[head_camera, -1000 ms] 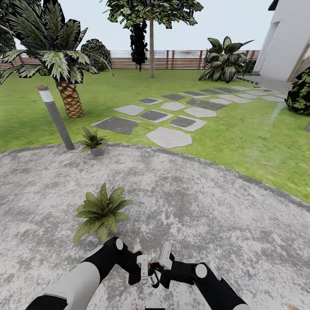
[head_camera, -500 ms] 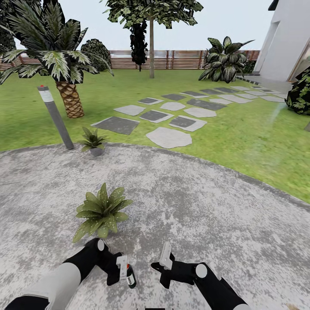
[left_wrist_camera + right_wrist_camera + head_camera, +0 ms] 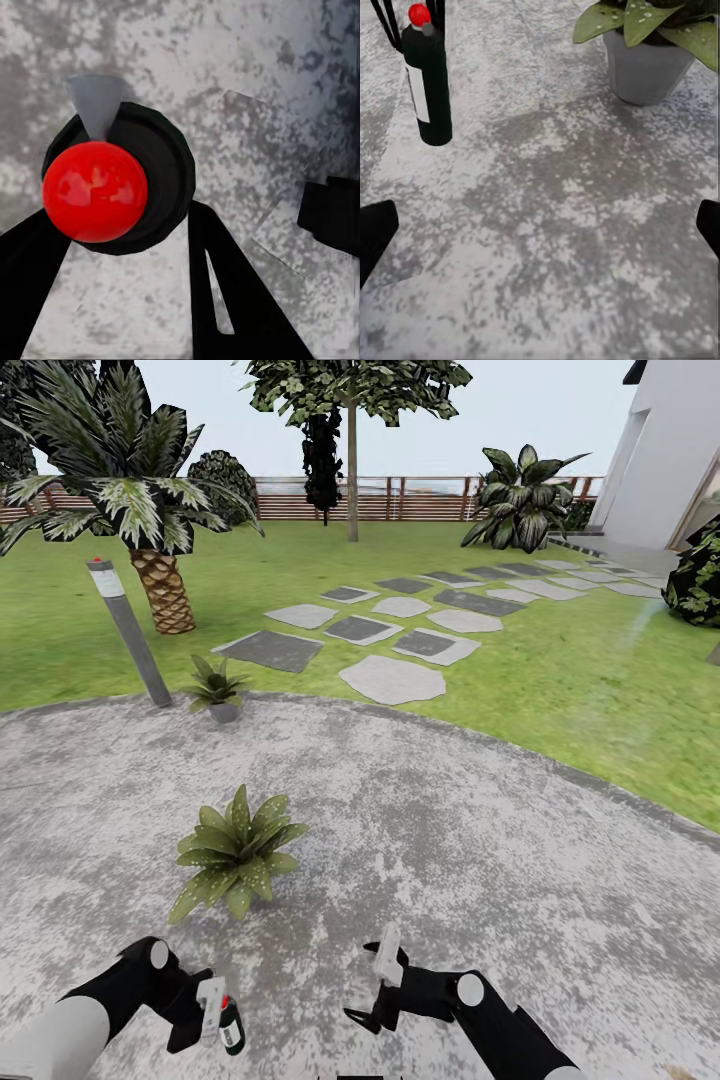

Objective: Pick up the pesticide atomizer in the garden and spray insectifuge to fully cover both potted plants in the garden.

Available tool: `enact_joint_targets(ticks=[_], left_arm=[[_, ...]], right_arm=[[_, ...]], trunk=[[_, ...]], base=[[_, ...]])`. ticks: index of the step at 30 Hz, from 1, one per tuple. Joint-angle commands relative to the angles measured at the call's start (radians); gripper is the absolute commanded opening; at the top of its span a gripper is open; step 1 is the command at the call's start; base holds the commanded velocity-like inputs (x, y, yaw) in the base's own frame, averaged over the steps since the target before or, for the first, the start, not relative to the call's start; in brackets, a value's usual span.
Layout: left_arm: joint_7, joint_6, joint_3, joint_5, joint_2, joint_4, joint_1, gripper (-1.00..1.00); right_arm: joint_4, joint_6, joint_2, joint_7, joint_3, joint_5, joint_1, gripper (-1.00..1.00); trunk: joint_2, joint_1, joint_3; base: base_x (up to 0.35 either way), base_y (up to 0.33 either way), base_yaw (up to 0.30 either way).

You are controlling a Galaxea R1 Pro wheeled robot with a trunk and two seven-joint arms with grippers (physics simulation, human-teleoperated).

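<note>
The pesticide atomizer (image 3: 232, 1032), a dark bottle with a pale label and a red top, hangs just above the patio with my left gripper (image 3: 220, 1015) shut on it. In the left wrist view its red cap (image 3: 94, 191) sits between my black fingers (image 3: 232, 300). My right gripper (image 3: 385, 972) stands open and holds nothing; from its wrist the atomizer (image 3: 426, 82) appears off to one side, apart from it. The nearer potted plant (image 3: 235, 850) stands just ahead of my left gripper, and its grey pot (image 3: 649, 67) is close by. The second potted plant (image 3: 217, 687) sits at the patio's far edge.
A grey bollard lamp (image 3: 128, 630) stands beside the far plant, with a palm (image 3: 160, 585) behind it. Stepping stones (image 3: 395, 678) cross the lawn toward a white building (image 3: 665, 450). A slat fence (image 3: 410, 500) closes the back. Open paving (image 3: 500, 840) lies to the right.
My left arm has carried the atomizer leftward and lower in the view, away from the right gripper. The right gripper has stayed roughly in place but has opened.
</note>
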Motion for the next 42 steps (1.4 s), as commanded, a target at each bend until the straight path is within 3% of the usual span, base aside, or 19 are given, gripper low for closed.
enact_joint_targets(ticks=[1, 4, 8, 10, 11, 12, 14, 15, 17, 19, 20, 22, 24, 26, 30, 42], left_arm=[[0.002, -0.01, -0.001, 0.002, 0.004, 0.004, 0.006, -1.0], [0.073, -0.007, 0.037, 0.057, 0.01, 0.014, 0.03, -1.0], [0.221, -0.004, 0.11, 0.148, 0.0, 0.061, 0.052, -1.0], [0.287, -0.004, 0.145, 0.236, -0.005, 0.102, 0.059, -1.0], [0.327, -0.005, 0.165, 0.313, -0.006, 0.128, 0.061, -1.0], [0.354, -0.006, 0.175, 0.367, -0.007, 0.145, 0.063, -1.0], [0.463, -0.01, 0.188, 0.549, -0.007, 0.193, 0.089, -1.0], [0.507, -0.011, 0.19, 0.606, -0.008, 0.2, 0.101, -1.0], [0.643, -0.041, 0.193, 0.758, -0.01, 0.21, 0.139, -1.0], [0.715, -0.087, 0.193, 0.829, -0.014, 0.215, 0.161, -1.0], [0.767, -0.12, 0.194, 0.869, -0.02, 0.221, 0.181, -1.0], [0.856, -0.154, 0.194, 0.906, -0.031, 0.228, 0.218, -1.0], [0.941, -0.171, 0.193, 0.917, -0.047, 0.231, 0.247, -1.0], [1.0, -0.175, 0.192, 0.916, -0.068, 0.233, 0.26, -1.0], [1.016, -0.173, 0.187, 0.914, -0.088, 0.236, 0.264, -1.0], [1.011, -0.176, 0.19, 0.922, -0.094, 0.262, 0.265, -1.0]], right_arm=[[0.0, -0.007, -0.001, -0.002, -0.002, 0.011, 0.0, 1.0], [0.01, -0.008, -0.021, -0.049, -0.009, 0.01, 0.0, 1.0], [0.125, -0.011, -0.092, -0.234, -0.008, 0.003, 0.0, 1.0], [0.25, -0.013, -0.11, -0.344, -0.009, -0.001, 0.0, 1.0], [0.319, -0.015, -0.114, -0.416, -0.01, -0.006, 0.0, 1.0], [0.358, -0.016, -0.116, -0.465, -0.013, -0.013, 0.0, 1.0], [0.46, -0.026, -0.114, -0.643, -0.045, -0.084, 0.001, 1.0], [0.488, -0.033, -0.113, -0.695, -0.058, -0.121, 0.001, 1.0], [0.561, -0.089, -0.112, -0.779, -0.085, -0.265, 0.002, 1.0], [0.597, -0.145, -0.114, -0.798, -0.092, -0.372, 0.003, 1.0], [0.616, -0.173, -0.115, -0.805, -0.095, -0.452, 0.004, 1.0], [0.629, -0.196, -0.116, -0.817, -0.096, -0.554, 0.008, 1.0], [0.634, -0.204, -0.116, -0.828, -0.096, -0.597, 0.013, 1.0], [0.636, -0.206, -0.116, -0.833, -0.096, -0.612, 0.014, 1.0], [0.636, -0.206, -0.112, -0.835, -0.095, -0.619, 0.015, 1.0], [0.635, -0.205, -0.109, -0.835, -0.098, -0.628, 0.015, 1.0]], trunk=[[0.0, 0.0, -0.001], [0.0, 0.0, -0.001], [0.0, 0.0, -0.001], [0.0, 0.0, -0.001], [0.0, 0.0, -0.001], [0.0, 0.0, -0.001], [0.0, 0.0, -0.001], [0.0, 0.0, -0.001], [0.0, 0.0, -0.001], [0.0, 0.0, -0.001], [0.0, 0.0, -0.001], [0.0, 0.0, -0.001], [0.0, 0.0, -0.001], [0.0, 0.0, -0.001], [0.0, 0.0, -0.001], [0.0, 0.0, -0.001]], base=[[0.0, 0.0, 0.0], [0.0, 0.0, 0.0], [0.0, 0.0, 0.0], [0.0, 0.0, 0.0], [0.0, 0.0, 0.0], [0.0, 0.0, 0.0], [0.0, 0.0, 0.0], [0.0, 0.0, 0.0], [0.0, 0.0, 0.0], [0.0, 0.0, 0.0], [0.0, 0.0, 0.0], [0.0, 0.0, 0.0], [0.0, 0.0, 0.0], [0.0, 0.0, 0.0], [0.0, 0.0, 0.0], [0.0, 0.0, -0.007]])
